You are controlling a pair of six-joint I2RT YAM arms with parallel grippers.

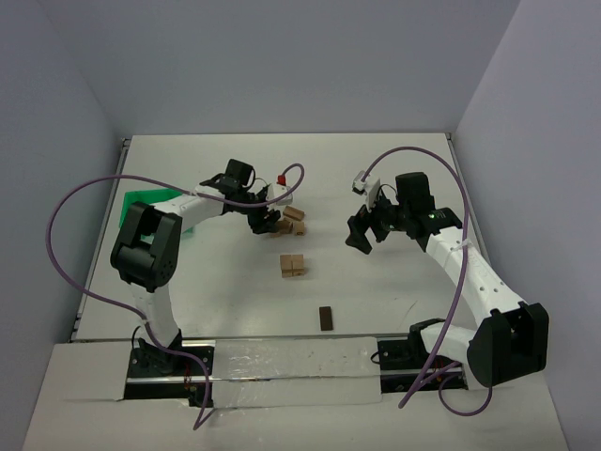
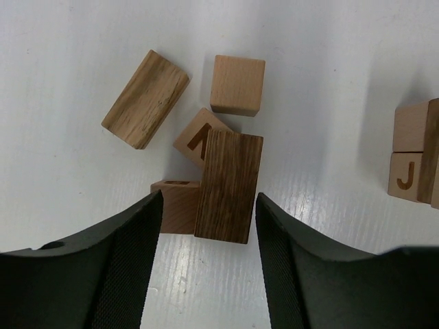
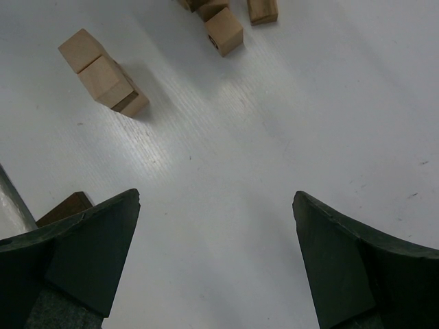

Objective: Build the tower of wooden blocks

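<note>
Currently the left tool [image 2: 208, 205] stands spread astride a dark plank [image 2: 230, 185] atop the loose wood blocks [image 2: 236, 83], near the middle of the table [image 1: 394, 178]. The tower [image 1: 292, 266] stands beside them toward the near edge. The right tool [image 3: 216, 205] gapes wide.

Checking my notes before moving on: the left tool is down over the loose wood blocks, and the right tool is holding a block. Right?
Not quite. The right tool holds nothing: the right wrist view shows its fingers wide apart over bare table. The left tool is down over the loose wood blocks, as you said.
</note>
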